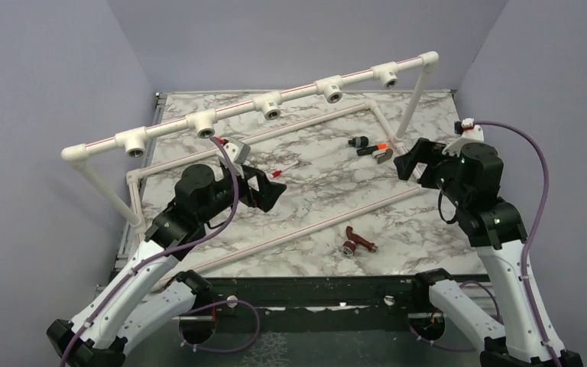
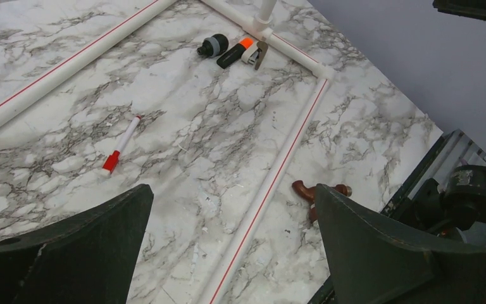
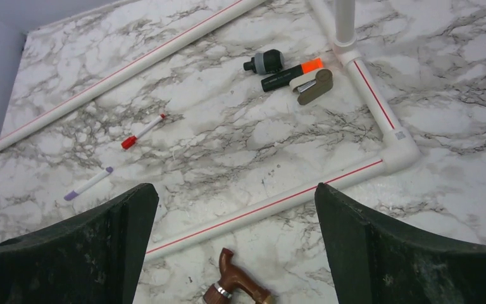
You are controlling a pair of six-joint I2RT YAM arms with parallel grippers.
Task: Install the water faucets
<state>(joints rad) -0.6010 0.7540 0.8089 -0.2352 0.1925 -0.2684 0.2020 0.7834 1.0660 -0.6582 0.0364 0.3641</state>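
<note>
Copper-brown bent-spout faucet [image 1: 356,244] lying on veined marble tabletop [image 1: 313,199]

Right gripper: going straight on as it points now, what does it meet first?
Probably the white pipe, which crosses between the open jaws of the right gripper; the brown tap lies nearer, likely below that line. Depth is unclear.

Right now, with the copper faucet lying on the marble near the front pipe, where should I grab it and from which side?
Take the faucet across its brown body, clear of the silvery round end, coming straight down. It lies flat on the table with bare marble either side, and that end probably has to stay free for threading. The open right gripper looks best placed.
</note>
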